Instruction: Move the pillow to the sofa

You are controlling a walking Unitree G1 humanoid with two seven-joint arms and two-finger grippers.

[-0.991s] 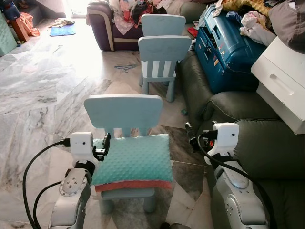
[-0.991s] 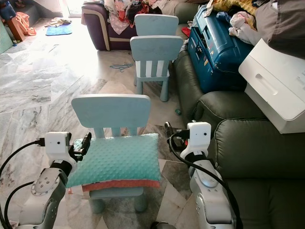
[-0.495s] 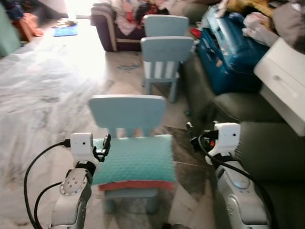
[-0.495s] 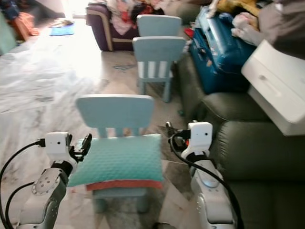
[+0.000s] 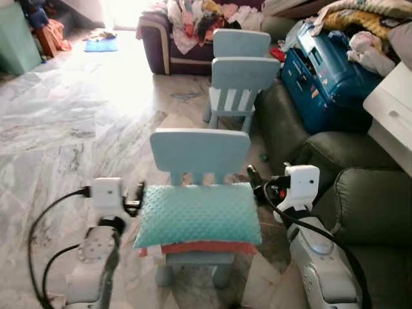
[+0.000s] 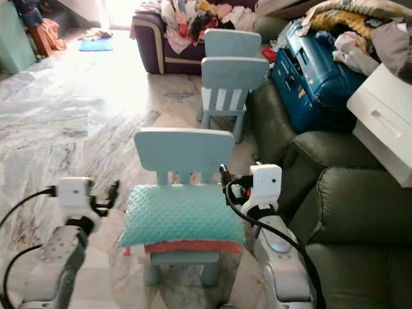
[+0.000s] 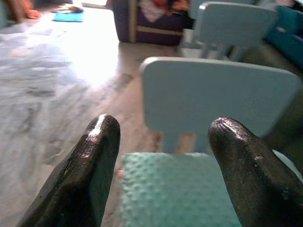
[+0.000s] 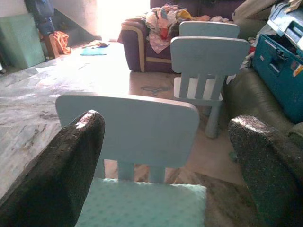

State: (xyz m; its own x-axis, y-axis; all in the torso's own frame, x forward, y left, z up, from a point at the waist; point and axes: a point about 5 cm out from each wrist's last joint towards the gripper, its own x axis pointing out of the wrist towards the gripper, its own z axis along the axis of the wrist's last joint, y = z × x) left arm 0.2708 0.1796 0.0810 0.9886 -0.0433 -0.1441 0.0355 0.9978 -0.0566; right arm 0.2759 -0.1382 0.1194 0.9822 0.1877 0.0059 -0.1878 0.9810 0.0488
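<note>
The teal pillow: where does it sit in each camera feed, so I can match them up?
Left eye view: pillow on the nearest chair's seat, lower centre.
Right eye view: pillow lower centre, on that seat.
Left wrist view: pillow between the two black fingers, at the bottom.
Right wrist view: pillow along the bottom edge.
Shared landmark: the light-blue chair backrest just behind it.

right hand (image 8: 165, 161) fingers spread wide, framing the teal pillow (image 8: 142, 205) on a blue chair (image 8: 128, 125).

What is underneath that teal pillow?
The teal pillow lies on a light blue child's chair. A red-orange layer peeks out beneath its front edge; the seat itself is mostly covered.
</note>
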